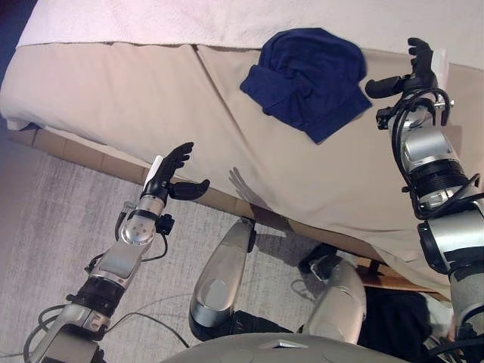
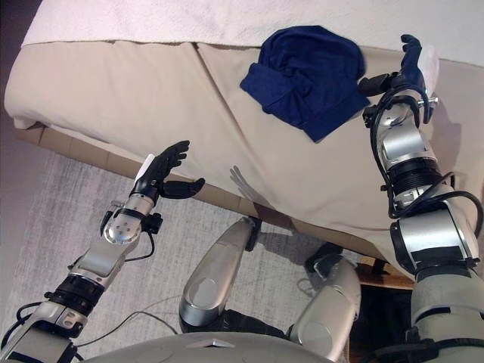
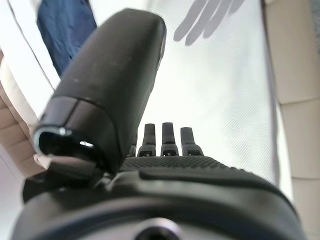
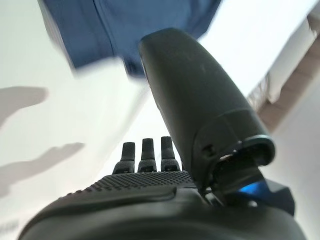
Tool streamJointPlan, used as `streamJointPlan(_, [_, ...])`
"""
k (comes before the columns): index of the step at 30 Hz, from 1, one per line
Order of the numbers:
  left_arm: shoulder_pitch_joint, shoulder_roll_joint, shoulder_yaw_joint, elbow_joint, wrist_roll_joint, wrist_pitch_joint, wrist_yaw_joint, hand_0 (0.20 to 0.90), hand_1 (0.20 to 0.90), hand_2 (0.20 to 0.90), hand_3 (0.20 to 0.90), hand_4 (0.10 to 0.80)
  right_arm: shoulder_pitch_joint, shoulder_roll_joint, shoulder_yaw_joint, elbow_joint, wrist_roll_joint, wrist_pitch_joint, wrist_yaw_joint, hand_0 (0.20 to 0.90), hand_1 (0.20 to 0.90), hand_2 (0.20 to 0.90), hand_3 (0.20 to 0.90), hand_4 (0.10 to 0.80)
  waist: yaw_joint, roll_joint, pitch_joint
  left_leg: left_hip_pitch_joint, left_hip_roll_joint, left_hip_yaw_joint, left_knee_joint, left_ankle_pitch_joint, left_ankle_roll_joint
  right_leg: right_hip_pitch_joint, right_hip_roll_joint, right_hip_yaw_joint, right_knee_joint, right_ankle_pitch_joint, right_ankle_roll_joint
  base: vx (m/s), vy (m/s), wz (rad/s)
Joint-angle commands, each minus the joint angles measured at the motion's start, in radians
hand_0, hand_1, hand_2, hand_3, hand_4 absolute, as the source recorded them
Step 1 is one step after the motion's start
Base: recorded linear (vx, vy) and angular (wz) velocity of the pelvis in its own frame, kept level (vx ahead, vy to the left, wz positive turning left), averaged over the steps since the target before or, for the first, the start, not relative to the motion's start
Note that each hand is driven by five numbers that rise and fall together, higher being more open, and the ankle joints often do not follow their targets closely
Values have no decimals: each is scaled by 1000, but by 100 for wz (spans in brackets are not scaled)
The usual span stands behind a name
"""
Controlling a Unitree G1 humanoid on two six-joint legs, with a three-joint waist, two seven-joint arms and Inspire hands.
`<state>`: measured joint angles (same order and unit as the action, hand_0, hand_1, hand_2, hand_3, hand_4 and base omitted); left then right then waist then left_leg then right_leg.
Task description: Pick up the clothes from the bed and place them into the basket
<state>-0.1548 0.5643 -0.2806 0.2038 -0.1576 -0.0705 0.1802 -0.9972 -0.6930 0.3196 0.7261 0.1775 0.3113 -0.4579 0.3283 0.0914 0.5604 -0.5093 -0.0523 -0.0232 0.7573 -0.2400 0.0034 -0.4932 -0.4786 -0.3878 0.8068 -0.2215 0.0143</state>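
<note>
Right eye view is showing the right hand [image 2: 407, 66] hovering with fingers straight and spread, holding nothing, just beside the dark blue garment [image 2: 306, 78]. That garment is lying crumpled on the bed [image 2: 121, 98], near its far edge beside the white blanket [image 2: 151, 19]. The left hand [image 1: 168, 175] is hanging open and empty at the bed's near edge. Nothing is picked up yet, and the basket is only partly showing, so the task is seeming barely begun.
</note>
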Motion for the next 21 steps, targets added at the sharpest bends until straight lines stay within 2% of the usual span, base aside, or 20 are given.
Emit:
streamJointPlan(1, [12,35,28,-145,-13,-96,56,900,900,900,900,800,-149,-31,24,-26,9,-60,-78,900,900,900,900,800,8,27,-40,-96,-27,82,52,-54,66,26,92,-38,171,-174,-60,10,70,9])
streamJointPlan(5, [27,24,-11,-155,-15,-94,88,900,900,900,900,800,-165,-25,28,-17,11,-60,-73,900,900,900,900,800,8,45,-40,-225,-34,81,182,-92,74,-106,89,-12,271,-201,-69,4,79,4])
streamJointPlan(11, [59,24,-24,-161,-24,-120,126,900,900,900,900,800,-201,-31,50,2,77,-53,-62,900,900,900,900,800,14,65,-40,-332,-44,80,281,-118,91,-233,92,20,362,-223,-75,-13,49,4])
streamJointPlan(21, [80,29,-21,-175,-28,-162,157,900,900,900,900,800,-250,-55,95,109,122,-71,14,900,900,900,900,800,29,81,-40,-449,-59,70,393,-144,98,-349,90,43,476,-253,-79,-21,13,7])
